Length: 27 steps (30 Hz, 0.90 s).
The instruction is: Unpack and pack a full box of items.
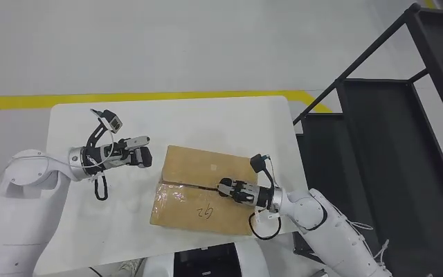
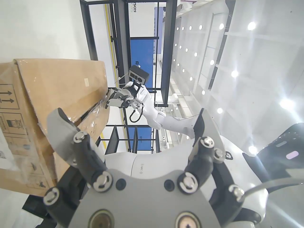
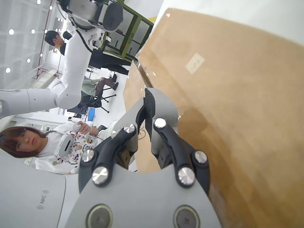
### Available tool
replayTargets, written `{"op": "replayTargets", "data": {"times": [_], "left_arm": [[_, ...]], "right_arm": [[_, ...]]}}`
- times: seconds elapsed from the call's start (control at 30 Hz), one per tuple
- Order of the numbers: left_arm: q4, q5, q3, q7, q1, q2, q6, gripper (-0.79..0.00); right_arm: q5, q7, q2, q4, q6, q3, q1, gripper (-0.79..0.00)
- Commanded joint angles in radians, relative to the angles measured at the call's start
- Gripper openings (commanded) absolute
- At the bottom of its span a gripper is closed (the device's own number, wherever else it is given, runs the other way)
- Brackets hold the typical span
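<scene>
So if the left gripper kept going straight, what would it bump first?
Most likely the cardboard box: the open left gripper points at its near side, close to a corner, so it might only clip it.

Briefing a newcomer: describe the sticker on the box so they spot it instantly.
On the white table sits a brown cardboard box. The sticker is the small pale square on its far top flap, unlike the dark handwriting on the near flap.
</scene>
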Motion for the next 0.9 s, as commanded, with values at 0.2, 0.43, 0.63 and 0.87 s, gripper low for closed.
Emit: {"op": "replayTargets", "data": {"times": [0.2,0.43,0.63,0.87], "left_arm": [[0.0,0.0,0.0,0.0,0.0,0.0,0.0,0.0],[0.0,0.0,0.0,0.0,0.0,0.0,0.0,0.0],[0.0,0.0,0.0,0.0,0.0,0.0,0.0,0.0],[0.0,0.0,0.0,0.0,0.0,0.0,0.0,0.0]], "right_arm": [[0.028,0.072,0.008,-0.036,0.115,-0.001,-0.023,-0.785],[0.062,0.061,0.0,0.021,0.132,-0.039,0.022,-0.785],[0.134,0.08,-0.004,-0.021,0.056,-0.062,0.04,-0.785],[0.159,0.089,-0.015,-0.059,0.023,-0.124,0.09,-0.785]]}}
